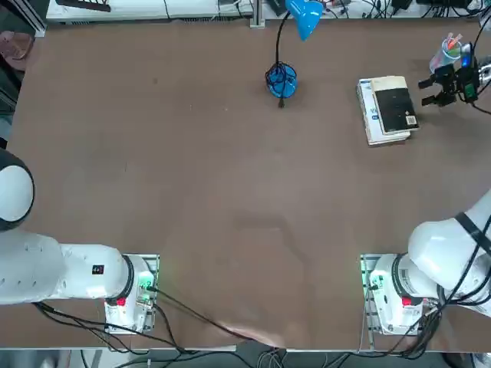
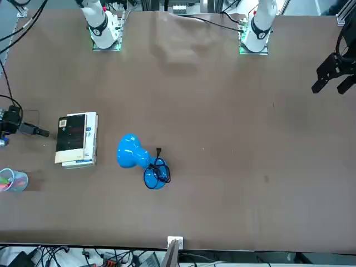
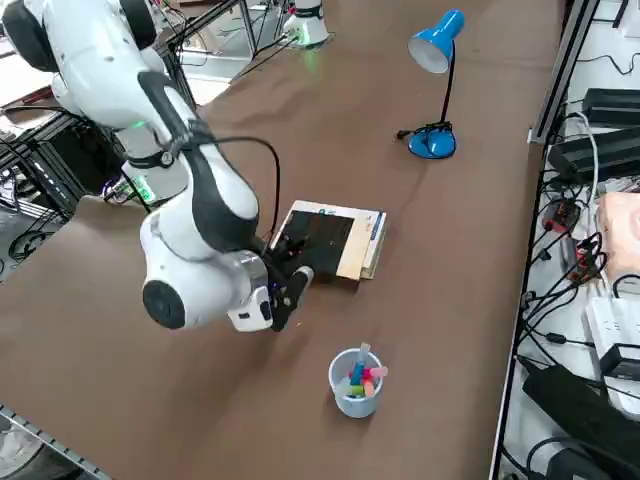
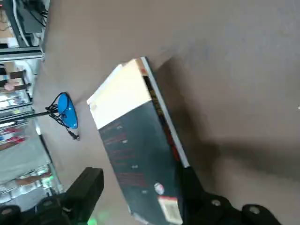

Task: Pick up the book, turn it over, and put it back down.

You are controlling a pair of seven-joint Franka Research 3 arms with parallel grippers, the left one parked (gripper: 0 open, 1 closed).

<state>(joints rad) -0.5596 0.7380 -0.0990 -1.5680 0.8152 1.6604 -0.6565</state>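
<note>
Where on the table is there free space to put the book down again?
The wide brown stretch between the blue lamp and the arm bases is bare, as is everything on the lamp's far side from the book. It is crowded by the book: the open right hand and pen cup sit close.

Thick book (image 1: 390,110), black-and-white cover up, flat near table's right edge

Pen cup (image 3: 355,383) near book (image 3: 330,240)
</note>
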